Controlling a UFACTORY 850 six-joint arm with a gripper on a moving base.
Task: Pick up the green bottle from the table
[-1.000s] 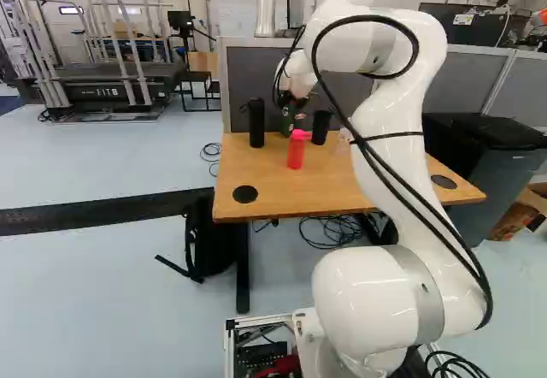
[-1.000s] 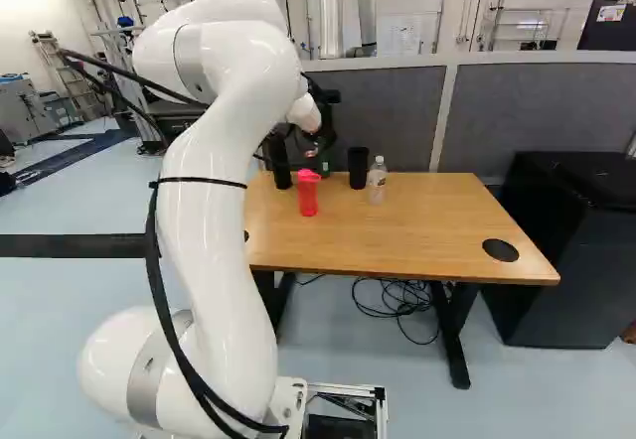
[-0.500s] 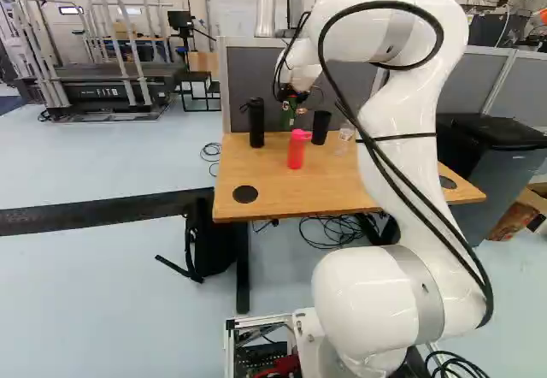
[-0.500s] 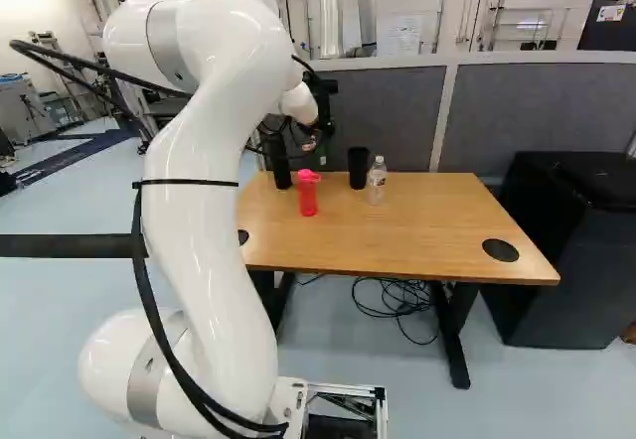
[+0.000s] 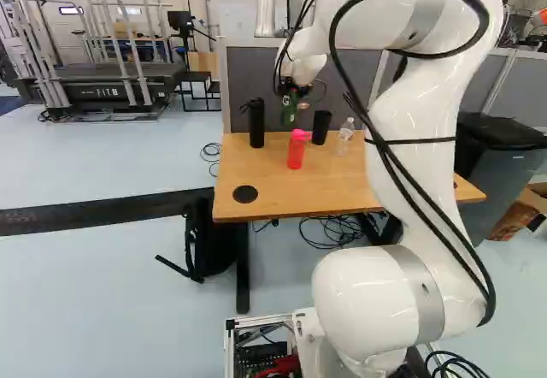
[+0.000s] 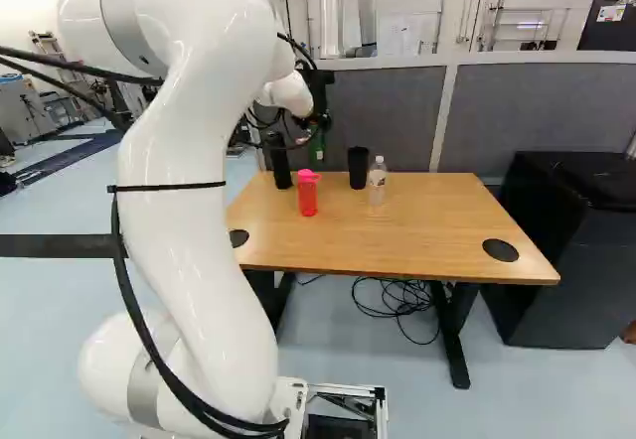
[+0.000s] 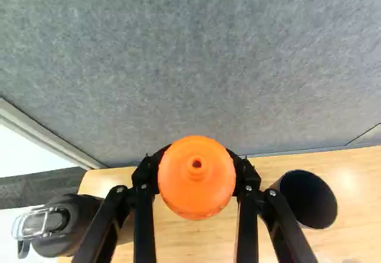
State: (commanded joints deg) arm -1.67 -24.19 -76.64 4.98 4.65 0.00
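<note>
You have the pincer [image 7: 197,174] closed on the green bottle [image 5: 289,109], one finger each side near its orange cap [image 7: 197,182], so it hangs roughly upright above the worktop's [image 5: 333,181] far edge. That height probably serves to clear its neighbours: the black bottle [image 5: 256,123] on the left, the black cup [image 5: 321,127] on the right, the pink bottle [image 5: 297,150] nearer you. The pick looks all but done; keep your grip steady.

- Arm [image 5: 419,190] standing tall, bent forward up top.
- Wrist [image 6: 288,93] reaching out ahead.
- Tool [image 5: 291,97] pointing forward and partly down, both fingers [image 7: 144,215] clamped in a grip.
</note>
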